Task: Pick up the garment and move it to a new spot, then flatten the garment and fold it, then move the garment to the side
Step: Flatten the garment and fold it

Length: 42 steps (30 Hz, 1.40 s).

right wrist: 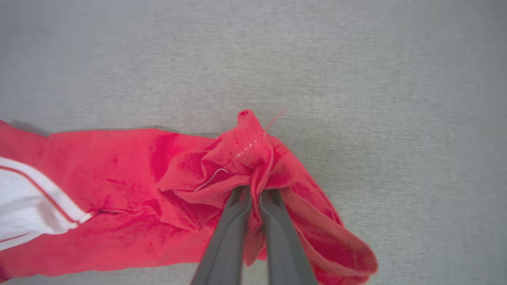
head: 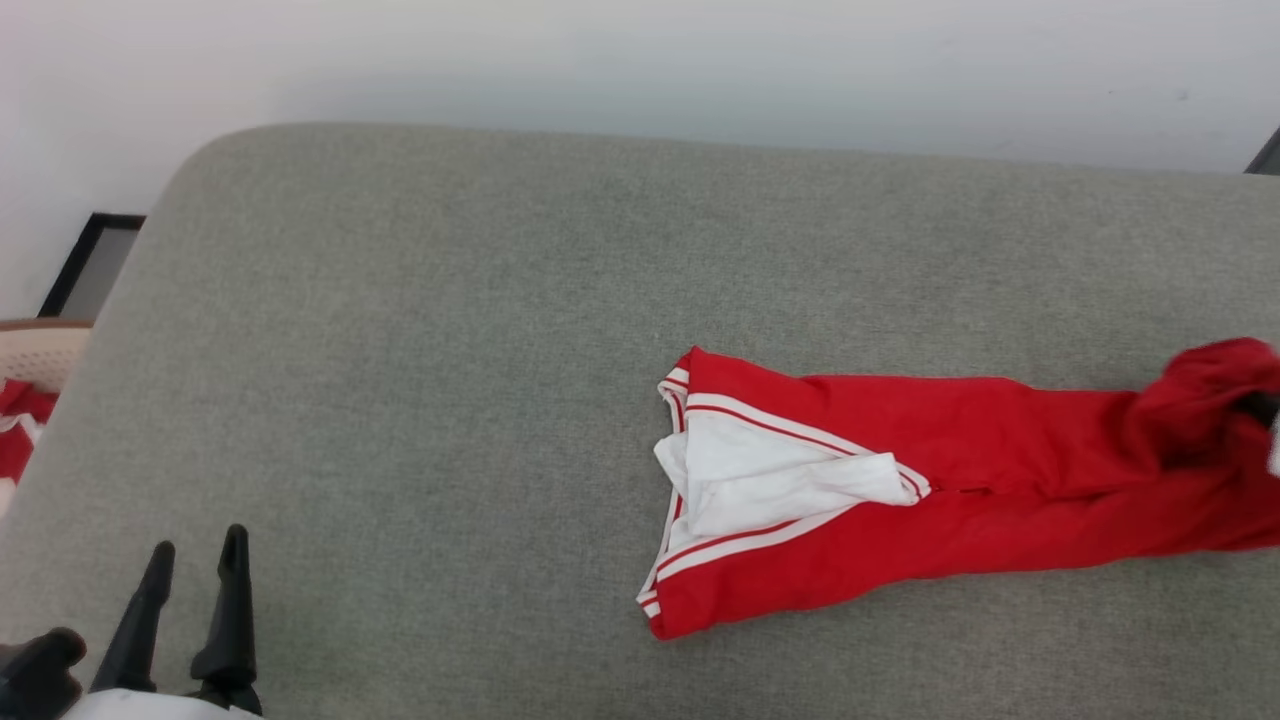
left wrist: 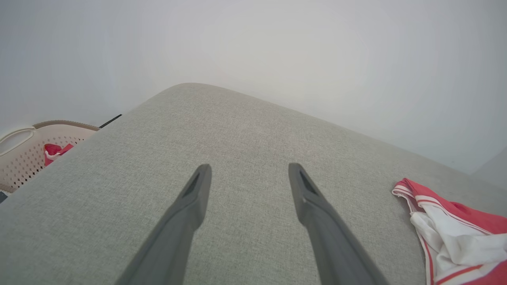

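Shirt of bright red soft cloth (head: 1000, 440), white-trimmed, lies lengthwise left to right; right gripper (right wrist: 256, 192) pinches its right end, left gripper (left wrist: 249, 168) gapes empty, well left.

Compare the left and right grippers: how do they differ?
The left gripper has fingers wide apart, empty; the right gripper has them shut on the red shirt. The left one is over bare grey surface; the right one meets the shirt's bunched end. Both have dark fingers.
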{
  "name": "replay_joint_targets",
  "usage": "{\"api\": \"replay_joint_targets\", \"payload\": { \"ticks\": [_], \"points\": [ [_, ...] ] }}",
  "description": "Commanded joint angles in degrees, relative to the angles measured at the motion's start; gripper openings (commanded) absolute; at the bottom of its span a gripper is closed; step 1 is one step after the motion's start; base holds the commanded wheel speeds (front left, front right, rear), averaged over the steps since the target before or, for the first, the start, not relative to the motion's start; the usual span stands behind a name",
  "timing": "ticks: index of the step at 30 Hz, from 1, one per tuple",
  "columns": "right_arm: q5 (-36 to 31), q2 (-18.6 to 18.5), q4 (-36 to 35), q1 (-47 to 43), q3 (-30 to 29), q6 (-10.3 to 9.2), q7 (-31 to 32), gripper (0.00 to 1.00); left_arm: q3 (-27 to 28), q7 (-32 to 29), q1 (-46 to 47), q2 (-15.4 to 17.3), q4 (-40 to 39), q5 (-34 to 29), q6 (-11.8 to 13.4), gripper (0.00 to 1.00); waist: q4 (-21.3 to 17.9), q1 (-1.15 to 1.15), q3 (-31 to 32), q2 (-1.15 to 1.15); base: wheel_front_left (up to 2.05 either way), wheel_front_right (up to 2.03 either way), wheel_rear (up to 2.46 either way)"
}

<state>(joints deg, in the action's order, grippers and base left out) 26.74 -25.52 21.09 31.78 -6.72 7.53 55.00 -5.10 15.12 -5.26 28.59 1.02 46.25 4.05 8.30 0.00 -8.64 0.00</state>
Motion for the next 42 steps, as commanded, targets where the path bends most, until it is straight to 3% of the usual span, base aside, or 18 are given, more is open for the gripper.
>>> {"api": "replay_joint_targets", "payload": {
  "ticks": [1,8,15,23,33,34,36,42],
  "points": [
    [0.81,0.81,-0.91,-1.22,0.78,-0.1,0.46,0.0,0.21,-0.04,-0.54,-0.17,-0.03,-0.1,0.05,1.0,-0.38,0.0,0.5,0.0,0.0,0.0,0.0],
    [3.76,7.25,-9.38,-2.73,7.31,-0.1,1.87,0.0,0.0,-0.27,-1.25,-0.34,0.2,0.06,0.07,1.0,0.13,0.0,2.15,0.0,0.0,0.0,0.0],
    [2.86,15.35,-10.26,-2.3,14.91,-0.1,0.27,0.0,-1.39,-0.82,-0.15,-0.7,0.75,-0.05,-0.48,1.0,2.19,0.0,3.11,0.0,0.0,0.0,0.0],
    [1.9,21.33,-3.97,0.21,21.94,-0.1,-4.43,0.0,-2.86,-0.96,1.29,-1.63,2.2,-0.3,-1.03,1.0,5.08,0.0,2.93,0.0,0.0,0.0,0.0],
    [1.73,22.63,8.25,3.69,27.35,-0.1,-11.52,0.01,-4.34,-0.81,3.1,-3.15,4.62,-0.37,-1.77,1.0,7.11,0.0,2.46,0.0,0.0,0.0,0.0],
    [1.94,22.65,9.1,4.16,27.74,-0.1,-12.08,0.16,-4.36,-0.76,3.18,-3.24,4.82,-0.48,-1.75,1.0,7.12,0.0,2.45,0.0,0.0,0.0,0.0],
    [3.23,22.64,10.24,4.83,28.68,-0.1,-12.83,0.97,-4.28,-0.68,3.28,-3.37,5.15,-0.45,-1.9,1.0,6.93,0.0,2.6,0.0,0.0,0.0,0.0],
    [7.18,22.66,10.25,6.43,30.07,-0.1,-12.7,1.0,-3.32,-0.47,2.21,-3.04,5.36,-0.51,-1.51,1.0,4.97,0.0,3.3,0.0,0.0,0.0,0.0]
  ]
}}
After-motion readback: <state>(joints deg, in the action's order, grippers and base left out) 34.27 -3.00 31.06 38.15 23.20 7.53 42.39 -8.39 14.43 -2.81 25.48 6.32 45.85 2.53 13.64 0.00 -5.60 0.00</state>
